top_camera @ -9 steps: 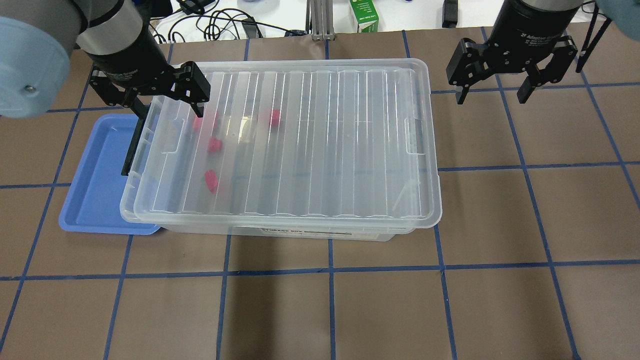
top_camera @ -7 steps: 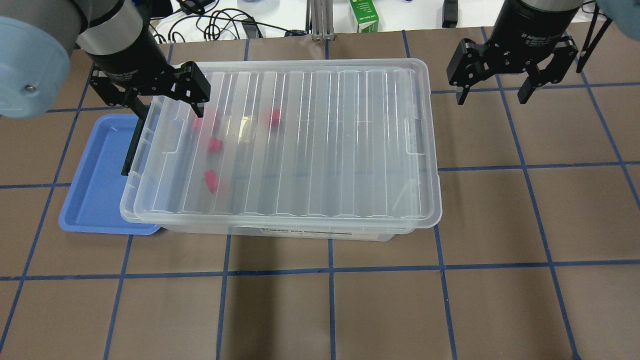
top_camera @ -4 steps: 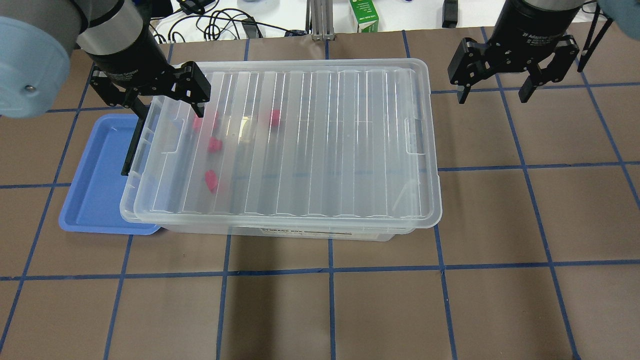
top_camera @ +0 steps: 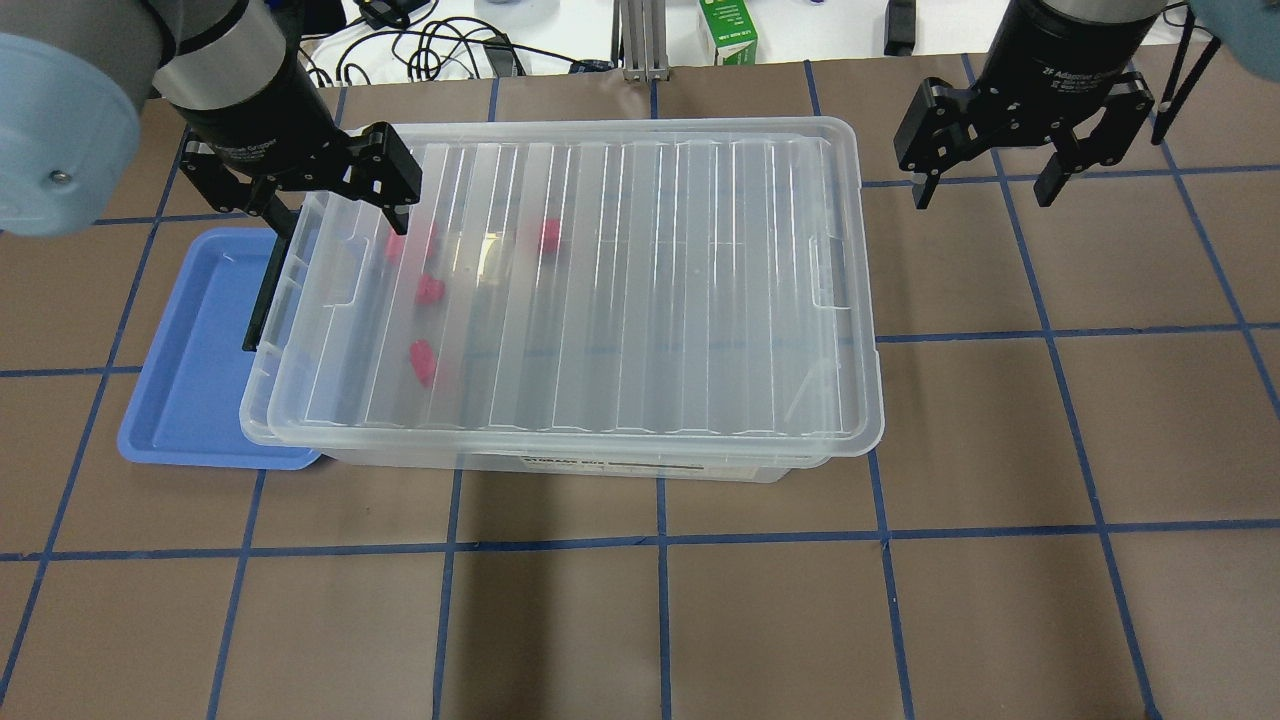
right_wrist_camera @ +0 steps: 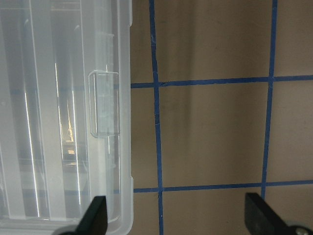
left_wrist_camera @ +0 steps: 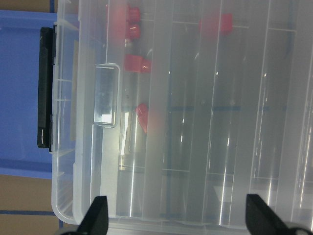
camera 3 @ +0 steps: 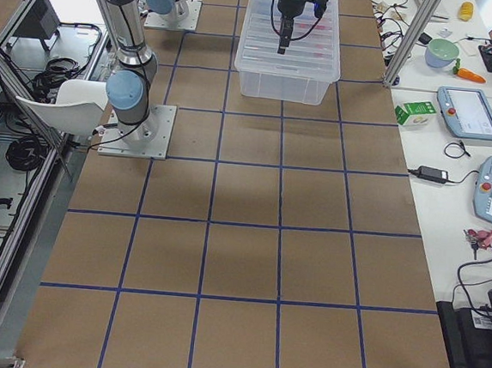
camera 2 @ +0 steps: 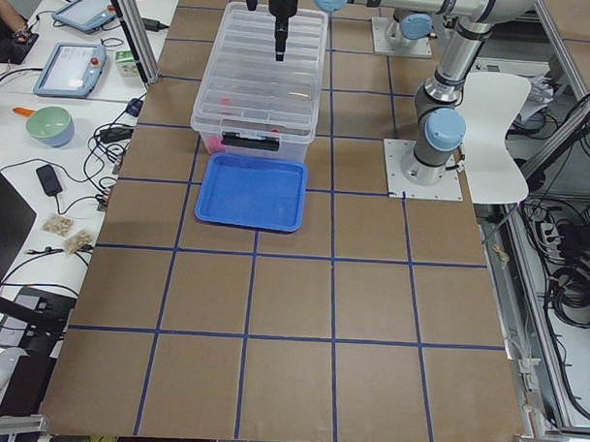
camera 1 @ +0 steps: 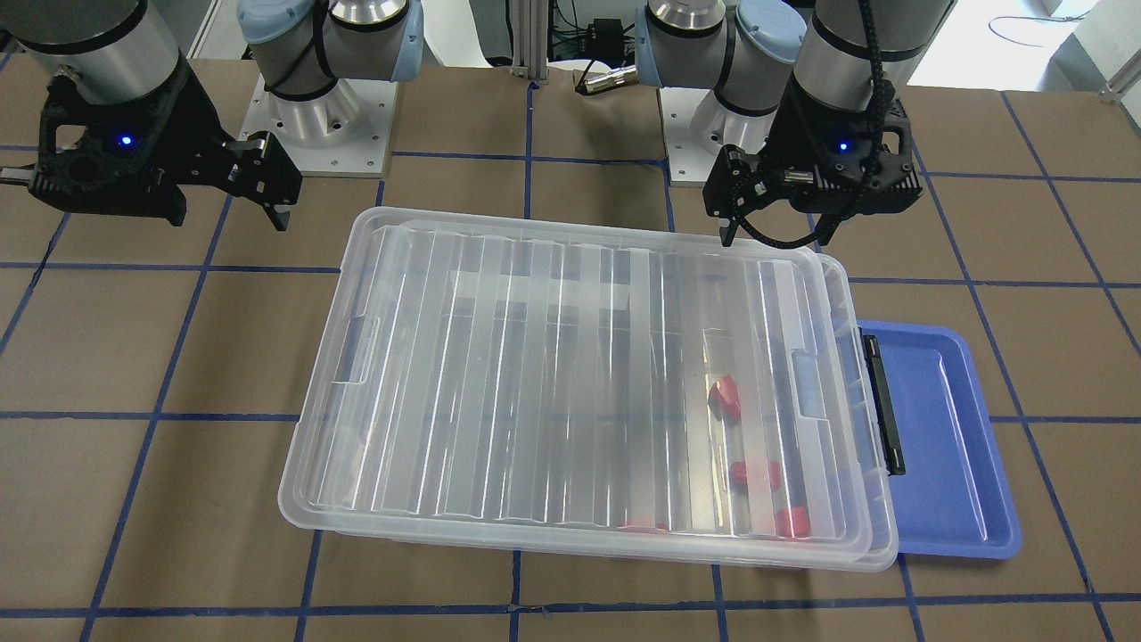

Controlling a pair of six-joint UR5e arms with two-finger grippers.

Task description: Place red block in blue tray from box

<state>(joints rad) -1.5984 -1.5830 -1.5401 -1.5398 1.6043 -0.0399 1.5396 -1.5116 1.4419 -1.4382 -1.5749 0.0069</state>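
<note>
left gripper (top_camera: 342, 222) spread wide, nothing held. it hangs above the latch end of the box (top_camera: 600, 466), over the far corner of the ribbed lid (top_camera: 650, 300). in the left wrist view its fingertips (left_wrist_camera: 96, 218) sit clear above the lid, not touching. right gripper (top_camera: 982, 198) also wide open with nothing in it, over the worktop (top_camera: 1000, 450) just past the box's other end, near its far corner. lid is on the box, a bit askew. red blocks (top_camera: 422, 362) - four show through the lid, all inside the box: three toward the latch end near the left gripper, one nearer the middle. black latch (top_camera: 262, 300) is on the end facing the blue tray (top_camera: 190, 350). tray lies flat on the worktop, right up against that end of the box. green carton (top_camera: 728, 30) stands beyond the worktop's far edge.
</note>
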